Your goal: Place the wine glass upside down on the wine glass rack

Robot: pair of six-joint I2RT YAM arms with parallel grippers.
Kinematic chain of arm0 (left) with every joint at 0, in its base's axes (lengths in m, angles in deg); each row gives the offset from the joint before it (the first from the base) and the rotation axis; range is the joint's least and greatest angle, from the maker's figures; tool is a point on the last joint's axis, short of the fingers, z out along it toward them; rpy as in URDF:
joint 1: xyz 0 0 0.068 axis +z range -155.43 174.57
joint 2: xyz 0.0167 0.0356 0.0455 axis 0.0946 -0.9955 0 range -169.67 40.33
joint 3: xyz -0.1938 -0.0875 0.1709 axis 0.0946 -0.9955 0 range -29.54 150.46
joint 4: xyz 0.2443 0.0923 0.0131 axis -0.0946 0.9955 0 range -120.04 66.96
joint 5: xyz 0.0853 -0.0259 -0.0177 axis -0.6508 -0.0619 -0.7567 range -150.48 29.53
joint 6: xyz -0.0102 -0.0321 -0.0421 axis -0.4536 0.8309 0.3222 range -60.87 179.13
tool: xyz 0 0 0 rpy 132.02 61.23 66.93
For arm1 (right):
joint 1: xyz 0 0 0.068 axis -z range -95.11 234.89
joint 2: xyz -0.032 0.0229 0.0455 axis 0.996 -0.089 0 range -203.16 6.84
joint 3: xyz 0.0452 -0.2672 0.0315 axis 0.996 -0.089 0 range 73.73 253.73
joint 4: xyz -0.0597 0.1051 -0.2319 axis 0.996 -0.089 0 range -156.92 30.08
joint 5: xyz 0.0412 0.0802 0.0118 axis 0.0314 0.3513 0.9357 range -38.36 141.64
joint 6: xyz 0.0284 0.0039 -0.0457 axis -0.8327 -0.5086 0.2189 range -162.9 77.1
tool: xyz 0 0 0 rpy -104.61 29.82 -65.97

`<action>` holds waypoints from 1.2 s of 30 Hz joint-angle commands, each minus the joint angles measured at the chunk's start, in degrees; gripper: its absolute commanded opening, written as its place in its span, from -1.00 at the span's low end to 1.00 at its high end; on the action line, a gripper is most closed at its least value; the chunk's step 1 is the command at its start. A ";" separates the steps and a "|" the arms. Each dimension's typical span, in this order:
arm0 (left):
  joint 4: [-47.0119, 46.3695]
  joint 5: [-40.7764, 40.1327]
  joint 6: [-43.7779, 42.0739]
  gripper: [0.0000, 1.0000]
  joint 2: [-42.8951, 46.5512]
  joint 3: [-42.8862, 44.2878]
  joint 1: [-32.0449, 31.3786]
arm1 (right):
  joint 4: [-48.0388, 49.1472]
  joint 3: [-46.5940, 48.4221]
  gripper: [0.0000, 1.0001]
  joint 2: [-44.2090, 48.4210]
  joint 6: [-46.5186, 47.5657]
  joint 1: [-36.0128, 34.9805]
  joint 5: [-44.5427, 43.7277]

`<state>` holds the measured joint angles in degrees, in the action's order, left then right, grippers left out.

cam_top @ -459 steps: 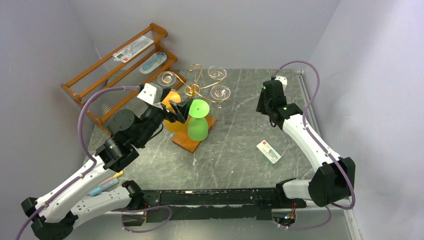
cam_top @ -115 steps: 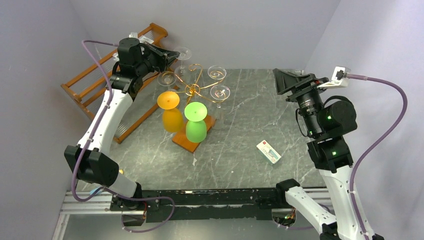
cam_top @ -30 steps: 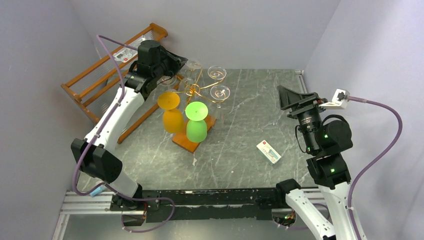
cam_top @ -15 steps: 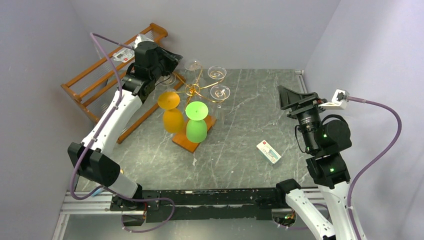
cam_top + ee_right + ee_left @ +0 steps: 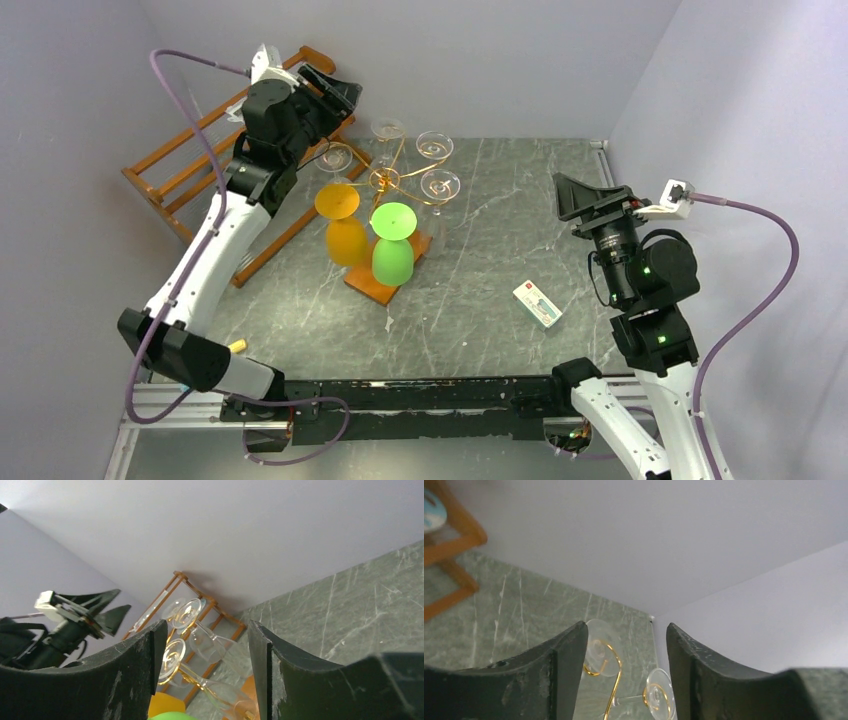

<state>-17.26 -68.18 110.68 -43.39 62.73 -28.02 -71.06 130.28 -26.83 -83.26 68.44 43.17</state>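
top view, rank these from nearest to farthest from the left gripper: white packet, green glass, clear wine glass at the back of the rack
1. clear wine glass: hanging at the back of the wine glass rack, just right of the left gripper.
2. green glass: upside down at the rack's front, toward the arms' bases.
3. white packet: flat on the table, far over on the right arm's side.

The gold wire wine glass rack, hung with clear glasses, is hemmed by the stepped wooden slatted shelf on its left and by the upturned orange goblet and green goblet in front. Open grey marbled counter lies to its right. A small white packet lies there.
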 commanded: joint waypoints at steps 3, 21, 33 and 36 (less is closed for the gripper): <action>-4.93 2.14 -15.36 0.44 7.18 -0.32 0.18 | -4.36 0.54 0.37 0.92 2.11 0.08 -0.35; 35.09 -6.73 -39.13 0.93 43.22 -13.09 0.20 | -34.79 10.52 1.00 0.58 15.38 0.06 -9.57; 45.52 -9.55 -35.16 0.93 56.83 -14.10 0.11 | -32.04 16.43 1.00 0.03 19.66 0.05 -7.35; 45.68 -6.73 -36.28 0.93 57.17 -14.09 0.14 | -30.71 15.62 1.00 0.43 19.94 0.06 -6.42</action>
<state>25.23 -76.62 75.05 13.80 48.83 -28.02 -103.14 145.87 -26.78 -65.16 68.44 35.58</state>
